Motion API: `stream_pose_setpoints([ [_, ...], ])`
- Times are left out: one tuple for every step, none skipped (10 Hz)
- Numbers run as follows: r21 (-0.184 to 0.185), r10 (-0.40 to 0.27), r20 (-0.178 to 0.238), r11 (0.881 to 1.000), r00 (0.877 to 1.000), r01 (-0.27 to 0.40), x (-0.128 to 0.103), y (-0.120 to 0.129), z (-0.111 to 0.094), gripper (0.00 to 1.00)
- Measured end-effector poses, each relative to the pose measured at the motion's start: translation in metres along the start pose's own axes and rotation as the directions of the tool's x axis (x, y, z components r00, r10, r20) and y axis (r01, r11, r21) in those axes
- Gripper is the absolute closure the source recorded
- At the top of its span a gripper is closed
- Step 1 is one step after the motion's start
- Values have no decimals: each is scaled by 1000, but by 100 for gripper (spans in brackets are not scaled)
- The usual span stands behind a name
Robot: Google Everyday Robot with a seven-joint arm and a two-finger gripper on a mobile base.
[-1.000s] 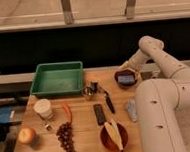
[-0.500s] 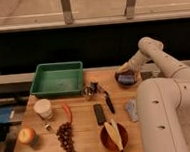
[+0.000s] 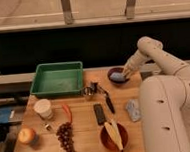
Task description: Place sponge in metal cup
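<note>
A blue sponge (image 3: pixel 118 77) lies in a dark bowl (image 3: pixel 113 72) at the back right of the wooden table (image 3: pixel 86 136). The metal cup (image 3: pixel 89 92) stands near the table's middle, just right of the green tray. My gripper (image 3: pixel 124 75) is at the end of the white arm, down at the bowl's right side, right at the sponge.
A green tray (image 3: pixel 57 78) sits at the back left. A paper cup (image 3: pixel 42 108), a carrot (image 3: pixel 67 112), grapes (image 3: pixel 66 137), an apple (image 3: pixel 27 135), a black remote (image 3: pixel 99 113), a dark utensil (image 3: pixel 108 102), a red bowl with a banana (image 3: pixel 113 135) and a crumpled wrapper (image 3: pixel 133 109) lie about.
The gripper has moved a little sideways toward the sponge. The bowl with the sponge has shifted a little to the left; nothing else has moved.
</note>
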Motion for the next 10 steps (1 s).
stream_pose_setpoints([
  [0, -1, -2, 1000, 1000, 1, 0, 1, 2, 92],
  [0, -2, -2, 1000, 1000, 2, 0, 0, 3, 98],
  [0, -2, -4, 1000, 1000, 2, 0, -1, 3, 100],
  [0, -4, -4, 1000, 1000, 4, 0, -1, 3, 100],
  [-2, -5, -4, 1000, 1000, 5, 1, -1, 2, 100],
  [-4, -7, -5, 1000, 1000, 7, 1, -1, 0, 100],
  [-6, -17, 6, 1000, 1000, 17, 2, 1, -4, 100],
  [-12, -25, 15, 1000, 1000, 25, 3, 3, -8, 100],
  [-22, -35, 30, 999, 999, 36, 4, 7, -16, 100],
  [-33, -45, 40, 998, 998, 46, 6, 10, -23, 100],
])
